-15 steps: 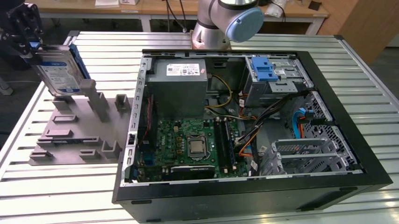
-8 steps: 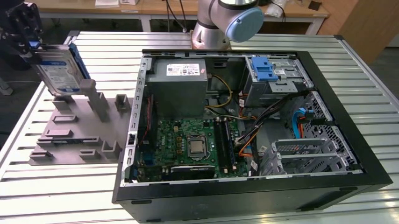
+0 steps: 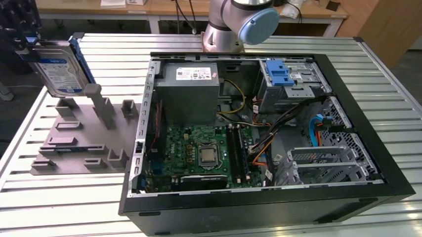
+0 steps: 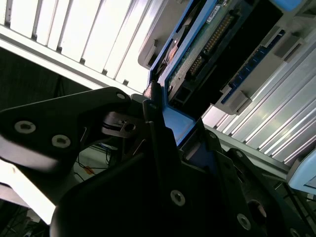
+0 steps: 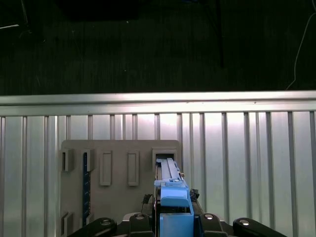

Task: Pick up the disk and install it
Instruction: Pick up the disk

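While the hand clenches the disk by its blue frame above the grey fixture at a far corner of the table (pick-up looks done), installing calls for careful alignment with the case.

We show the silver disk, blue-framed and white-and-blue labelled, within the black gripper; beneath it, a grey fixture.

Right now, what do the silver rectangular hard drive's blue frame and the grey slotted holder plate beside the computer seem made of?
The blue frame of the disk looks like moulded plastic: matte, even colour. The grey slotted holder plate is probably plastic too: dull, no glint, unlike the shiny ribbed metal table.
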`<act>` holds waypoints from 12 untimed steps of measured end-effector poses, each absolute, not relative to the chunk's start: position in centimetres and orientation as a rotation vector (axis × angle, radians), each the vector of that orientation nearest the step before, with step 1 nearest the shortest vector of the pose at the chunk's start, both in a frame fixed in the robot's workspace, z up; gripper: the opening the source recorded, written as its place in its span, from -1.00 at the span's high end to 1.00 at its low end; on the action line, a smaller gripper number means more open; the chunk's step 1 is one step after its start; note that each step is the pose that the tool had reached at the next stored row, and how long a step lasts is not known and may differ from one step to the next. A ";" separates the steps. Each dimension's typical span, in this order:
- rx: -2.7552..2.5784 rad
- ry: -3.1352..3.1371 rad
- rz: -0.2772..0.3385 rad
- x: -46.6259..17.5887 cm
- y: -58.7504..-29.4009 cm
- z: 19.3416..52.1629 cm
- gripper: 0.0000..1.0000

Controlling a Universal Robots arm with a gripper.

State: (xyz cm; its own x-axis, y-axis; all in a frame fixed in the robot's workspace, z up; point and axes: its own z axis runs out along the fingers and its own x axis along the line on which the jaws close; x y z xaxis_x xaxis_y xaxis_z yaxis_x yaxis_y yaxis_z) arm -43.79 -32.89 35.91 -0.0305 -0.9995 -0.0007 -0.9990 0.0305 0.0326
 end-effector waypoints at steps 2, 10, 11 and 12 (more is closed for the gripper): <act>2.172 -2.239 -0.037 -43.8 -32.9 36.0 0.27; 2.172 -2.239 -0.038 -43.8 -32.9 36.2 0.27; 2.172 -2.239 -0.038 -43.8 -32.9 36.2 0.27; 2.172 -2.239 -0.038 -43.8 -32.9 36.2 0.27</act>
